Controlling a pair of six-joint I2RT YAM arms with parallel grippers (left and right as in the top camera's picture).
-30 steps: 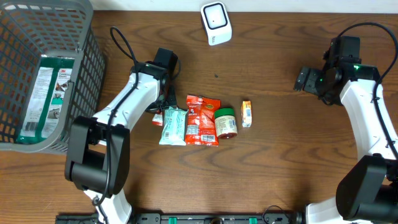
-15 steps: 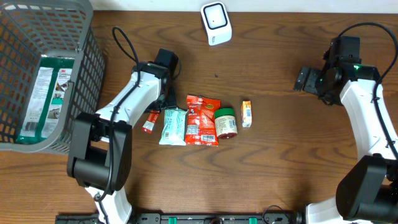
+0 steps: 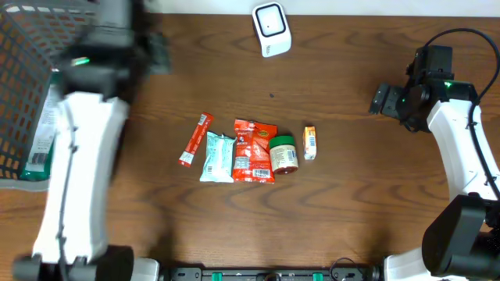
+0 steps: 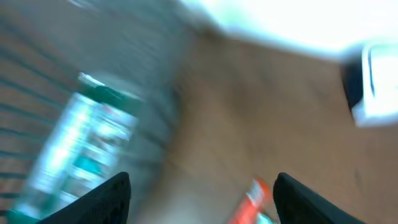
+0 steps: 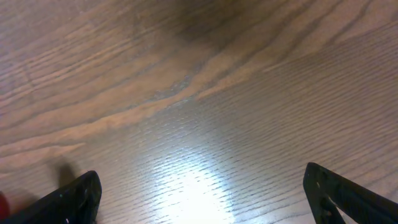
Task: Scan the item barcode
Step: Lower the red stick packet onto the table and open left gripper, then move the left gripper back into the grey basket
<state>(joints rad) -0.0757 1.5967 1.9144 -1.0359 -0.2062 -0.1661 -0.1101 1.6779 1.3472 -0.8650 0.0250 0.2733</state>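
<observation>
**At mid-table, five light goods lie in a row, and neither gripper holds any**

In the middle of the table lie the candidate items, and which is next cannot be told.

- The red stick sachet [image 3: 194,140] is leftmost, just beside the pale green pouch [image 3: 216,157]. It is probably thin, floppy and very light, so a pinch across its narrow width seems best.
- The green pouch and the red pouch [image 3: 254,151] look like soft, slippery film. An edge seal is the likeliest hold.
- The green-lidded jar [image 3: 283,153] looks rigid and the heaviest, and it might roll. It should be gripped across the body.
- The small orange box [image 3: 309,144] looks stiff and light.

The white scanner [image 3: 271,30] sits at the far edge, well apart from the row.

The left gripper [image 4: 202,183] is badly blurred near the basket [image 3: 19,86], with its jaws apart and nothing between them. The right gripper [image 5: 202,186] gapes wide over bare wood and is empty.

White label panels show on both pouches, but no print is legible. A green-and-white pack [image 3: 35,148] in the basket is unreadable too.
</observation>
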